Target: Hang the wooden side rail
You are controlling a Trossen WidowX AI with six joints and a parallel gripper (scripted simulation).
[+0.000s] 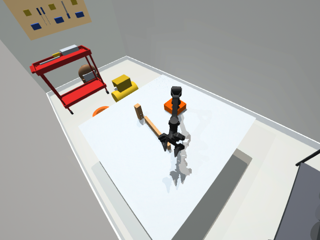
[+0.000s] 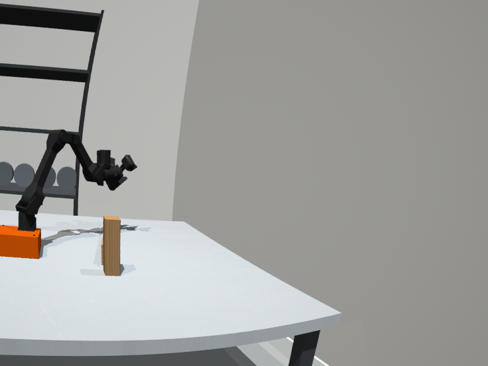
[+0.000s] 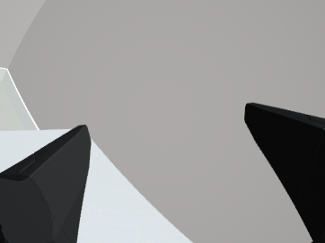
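You have the headboard post (image 1: 138, 112) (image 2: 112, 245) standing upright on the white table (image 1: 128, 154) (image 2: 162, 300) (image 3: 112, 194). The wooden side rail (image 1: 152, 126) (image 2: 102, 251) has its near end just beside this post, and from there its length goes away from the post. In the exterior view, the post hides most of the rail from you. The hooks and the pins are too small to see, so you cannot tell if the rail is sitting on the post's pins. You also cannot tell surely how the far end rests, because the gripper (image 1: 170, 153) (image 2: 131, 172) (image 3: 170, 122) partly covers it in the top view.

The gripper is well apart from the post and higher than the post's top. Its jaws are wide open and they hold nothing; between the fingers, your wrist view shows only wall and table. The black arm (image 1: 175, 107) (image 2: 45, 170) bends above the table from its orange base (image 1: 167, 107) (image 2: 20, 247), which stands to one side of the post, also apart from it.
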